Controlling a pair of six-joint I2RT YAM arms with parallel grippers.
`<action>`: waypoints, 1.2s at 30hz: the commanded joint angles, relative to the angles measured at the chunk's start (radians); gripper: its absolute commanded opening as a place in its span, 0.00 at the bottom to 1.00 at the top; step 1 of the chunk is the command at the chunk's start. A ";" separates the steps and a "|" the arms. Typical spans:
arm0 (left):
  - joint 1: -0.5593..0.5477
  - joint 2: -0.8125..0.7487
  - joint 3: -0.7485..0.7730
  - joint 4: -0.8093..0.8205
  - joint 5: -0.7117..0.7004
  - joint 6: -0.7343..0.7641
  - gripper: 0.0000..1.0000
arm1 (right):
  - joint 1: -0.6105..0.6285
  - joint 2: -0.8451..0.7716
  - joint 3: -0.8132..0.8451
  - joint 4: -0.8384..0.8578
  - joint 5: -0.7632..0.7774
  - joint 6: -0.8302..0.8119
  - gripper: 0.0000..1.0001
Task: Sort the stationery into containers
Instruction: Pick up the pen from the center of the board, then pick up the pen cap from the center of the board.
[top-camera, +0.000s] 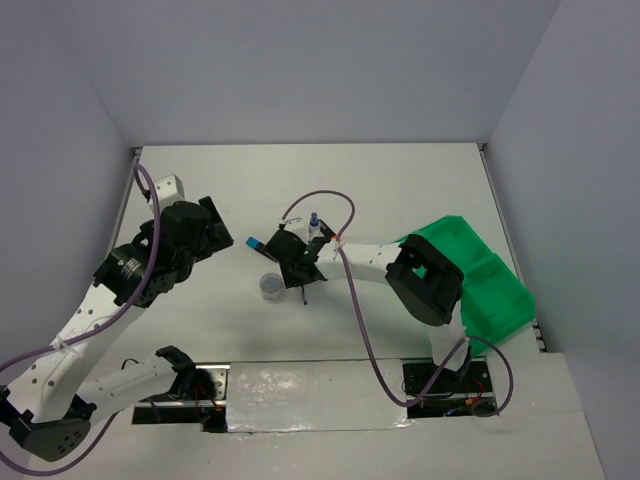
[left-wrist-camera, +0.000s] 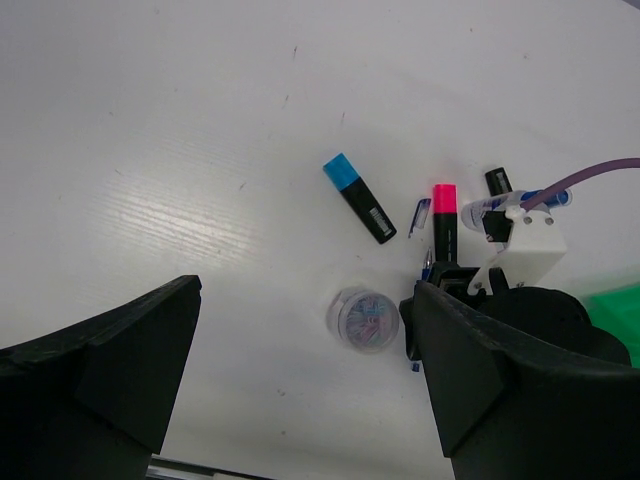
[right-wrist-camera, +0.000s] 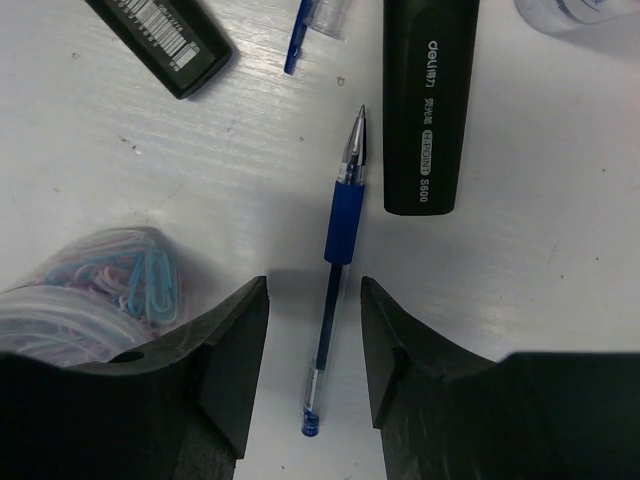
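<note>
1. Top view: the left pincer (top-camera: 222, 233) hangs over the left part of the white counter (top-camera: 400, 190). Its jaws are spread wide and hold nothing. The right pincer (top-camera: 297, 265) is down among the stationery at mid-counter. The blue-capped highlighter (top-camera: 257, 243) lies just to its left, the round tub (top-camera: 271, 287) is near it on the side toward the arm bases, and the white bottle (top-camera: 315, 226) is just beyond it. The green tray (top-camera: 490, 290) sits at the counter's right edge, well apart from these and partly hidden by the right arm.

2. Left wrist view: the left pincer's fingers (left-wrist-camera: 110, 370) stand far apart with only bare counter and the tub between them. Ahead lie the blue-capped highlighter (left-wrist-camera: 358, 197), a pink-capped highlighter (left-wrist-camera: 444, 215) and the tub (left-wrist-camera: 368, 318), which is full of coloured clips. The bottle (left-wrist-camera: 490, 208) stands upright. A corner of the tray (left-wrist-camera: 620, 300) shows at the right.

3. Right wrist view: the right pincer (right-wrist-camera: 312, 330) is open. Its fingers (right-wrist-camera: 235, 360) straddle the rear half of a blue pen (right-wrist-camera: 340, 215), with a gap on each side and no contact. The pen lies flat on the counter. A lettered black highlighter body (right-wrist-camera: 430, 110) lies just beside its tip. A barcoded black body (right-wrist-camera: 165, 35) lies at the upper left. The tub (right-wrist-camera: 90, 290) sits against the finger on the view's left.
</note>
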 joint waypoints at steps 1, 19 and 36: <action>0.006 0.001 0.000 0.003 0.001 0.033 0.99 | -0.024 0.012 -0.015 0.052 -0.029 0.021 0.49; 0.012 -0.009 -0.013 0.007 -0.031 0.042 0.99 | -0.025 -0.100 -0.211 0.072 -0.129 0.035 0.00; 0.014 0.360 -0.047 0.311 0.282 0.173 0.91 | -0.013 -0.703 -0.466 -0.104 0.058 0.026 0.00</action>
